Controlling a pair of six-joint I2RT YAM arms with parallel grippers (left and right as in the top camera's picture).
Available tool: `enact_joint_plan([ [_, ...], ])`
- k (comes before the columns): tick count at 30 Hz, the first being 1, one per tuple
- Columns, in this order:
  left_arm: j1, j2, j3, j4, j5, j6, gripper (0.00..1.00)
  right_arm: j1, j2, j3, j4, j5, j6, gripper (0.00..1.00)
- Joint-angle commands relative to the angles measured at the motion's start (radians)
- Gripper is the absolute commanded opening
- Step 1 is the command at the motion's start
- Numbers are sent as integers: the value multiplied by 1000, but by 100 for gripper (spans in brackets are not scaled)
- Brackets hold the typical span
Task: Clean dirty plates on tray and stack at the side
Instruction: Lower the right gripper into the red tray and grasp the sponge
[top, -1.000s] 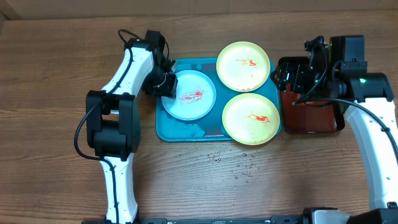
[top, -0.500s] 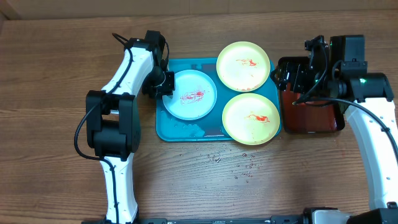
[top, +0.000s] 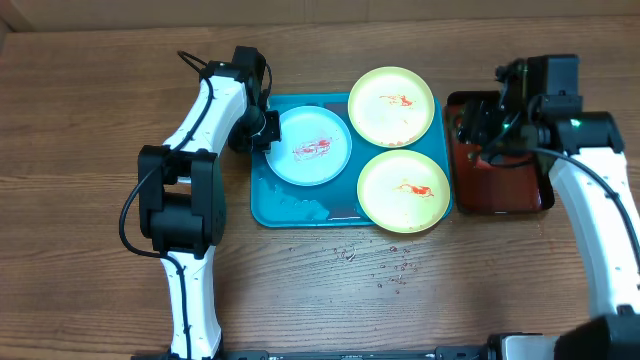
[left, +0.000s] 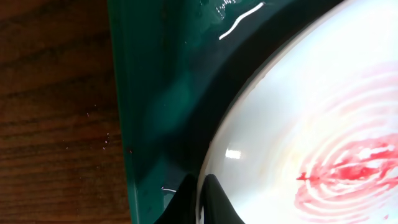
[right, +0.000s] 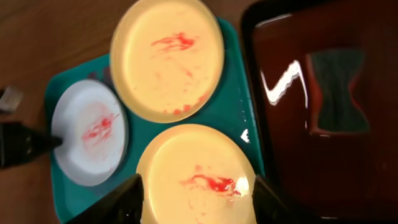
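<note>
While three red-smeared plates lie on the single teal tray (top: 290, 210), two are yellow-green, a far one (top: 391, 105) and a near one (top: 403, 190). The one blue-white plate (top: 310, 147) has its left rim clamped in the left hand (left: 199, 196). The right hand (right: 198, 205) hangs with its fingers spread wide above the counter (top: 90, 120), beside one dark red tray (top: 510, 190) holding one sponge (right: 337, 90).

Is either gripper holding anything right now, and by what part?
The left gripper pinches the pale blue-white plate by its rim. The right gripper is open and empty.
</note>
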Motion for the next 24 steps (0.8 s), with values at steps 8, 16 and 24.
enact_joint_plan([
  [8,-6,8,-9,23,-7,55,4,-105,133,144,-11,138,119,53],
  [16,-6,8,-9,32,-7,84,4,-139,332,202,-45,138,-82,50],
  [24,-6,8,-9,39,-7,84,4,-143,433,201,-23,212,-217,34],
])
